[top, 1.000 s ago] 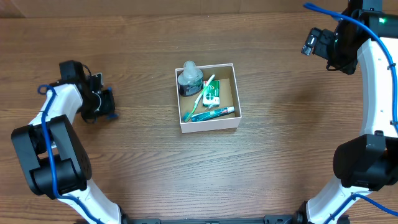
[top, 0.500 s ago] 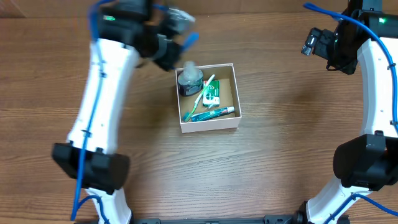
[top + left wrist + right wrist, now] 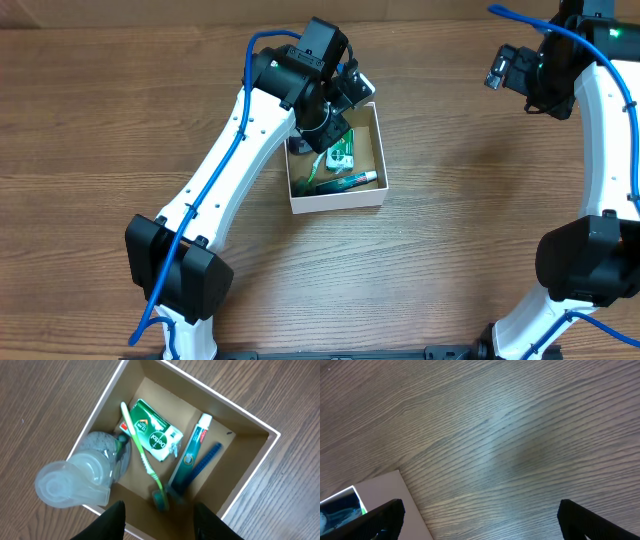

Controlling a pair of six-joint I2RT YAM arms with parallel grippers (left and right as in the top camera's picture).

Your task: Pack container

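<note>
Container [image 3: 340, 198] light, thin cardboard, probably flexes; pinch wall at rim. Left gripper [image 3: 160, 520] above, partly open, empty.

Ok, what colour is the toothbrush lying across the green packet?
The toothbrush is light green, head teal; clearest in left wrist view.
</note>
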